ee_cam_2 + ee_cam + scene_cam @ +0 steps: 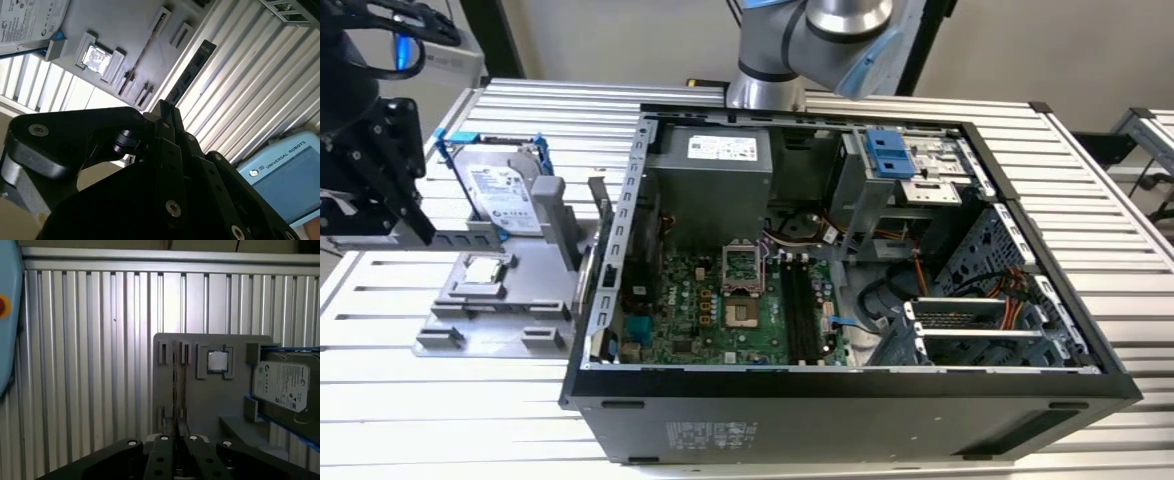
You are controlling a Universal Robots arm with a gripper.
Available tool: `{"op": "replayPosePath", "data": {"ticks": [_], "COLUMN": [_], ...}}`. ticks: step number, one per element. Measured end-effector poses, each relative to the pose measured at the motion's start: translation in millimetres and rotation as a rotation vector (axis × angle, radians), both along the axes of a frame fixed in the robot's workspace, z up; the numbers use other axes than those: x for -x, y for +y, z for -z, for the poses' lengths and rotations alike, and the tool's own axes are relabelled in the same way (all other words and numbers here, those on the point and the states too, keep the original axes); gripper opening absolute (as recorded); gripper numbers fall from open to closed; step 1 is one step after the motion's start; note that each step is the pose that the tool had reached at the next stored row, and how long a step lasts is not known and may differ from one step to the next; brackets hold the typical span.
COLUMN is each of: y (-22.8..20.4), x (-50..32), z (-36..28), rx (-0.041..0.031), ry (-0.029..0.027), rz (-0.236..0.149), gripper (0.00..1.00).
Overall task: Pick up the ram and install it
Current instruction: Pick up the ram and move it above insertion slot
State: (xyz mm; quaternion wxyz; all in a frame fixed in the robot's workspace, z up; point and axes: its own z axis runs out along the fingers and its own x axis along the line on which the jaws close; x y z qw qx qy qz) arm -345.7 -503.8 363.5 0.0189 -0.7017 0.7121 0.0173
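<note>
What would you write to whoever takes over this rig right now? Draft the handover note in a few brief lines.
Gripper: at the middle of the ram, by the grey holder; whether it grips cannot be told.
Processor chip and hard drive sit in the holder.
Done: nothing confirmed.
Left: the ram is not in the open computer case.

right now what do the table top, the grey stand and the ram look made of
Table top: bare metal, likely aluminium; ribbed slats with a dull sheen.
Grey stand: matte, probably plastic or painted; no glare.
Ram: dark, thin circuit board with flat chips, likely laminate.
</note>
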Motion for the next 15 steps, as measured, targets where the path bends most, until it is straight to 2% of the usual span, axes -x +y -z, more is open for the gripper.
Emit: {"op": "replayPosePath", "data": {"ticks": [10, 15], "y": [0.0, 0.0], "x": [0.0, 0.0], "z": [-25.3, -27.5], "rx": [0.0000, -0.0001], "ry": [0.0000, -0.0001], "rz": [0.000, 0.000], "gripper": [0.00, 0.00]}}
